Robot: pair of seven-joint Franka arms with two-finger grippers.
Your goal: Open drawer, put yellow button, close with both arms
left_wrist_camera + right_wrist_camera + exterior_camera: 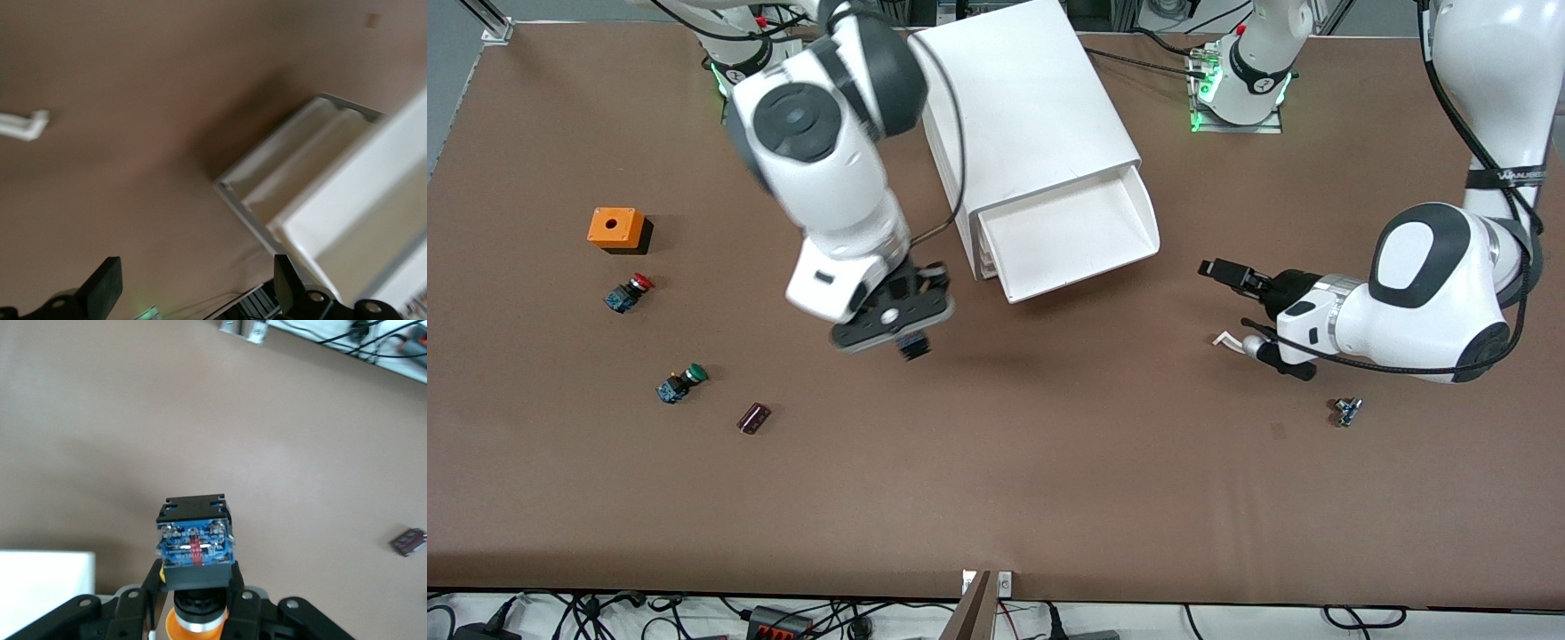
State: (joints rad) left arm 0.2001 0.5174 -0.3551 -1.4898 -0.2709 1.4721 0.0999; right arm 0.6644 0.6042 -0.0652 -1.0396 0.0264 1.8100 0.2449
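The white cabinet [1023,107] lies at the table's middle, near the arms' bases. Its uppermost drawer [1072,233] is pulled out and looks empty; it also shows in the left wrist view [300,177]. My right gripper [907,336] is shut on the yellow button [194,547], over bare table next to the open drawer's front. The button's blue and black body points away from the hand, and its yellow cap [193,623] sits between the fingers. My left gripper [1225,293] is open and empty, high over the table toward the left arm's end, facing the drawer. Its fingers [103,290] stand wide apart.
An orange box [616,228], a red-capped button [630,292], a green-capped button [680,384] and a dark cylinder [753,417] lie toward the right arm's end. A small white piece [1224,340] lies under the left gripper. A small part [1346,411] lies nearer the front camera.
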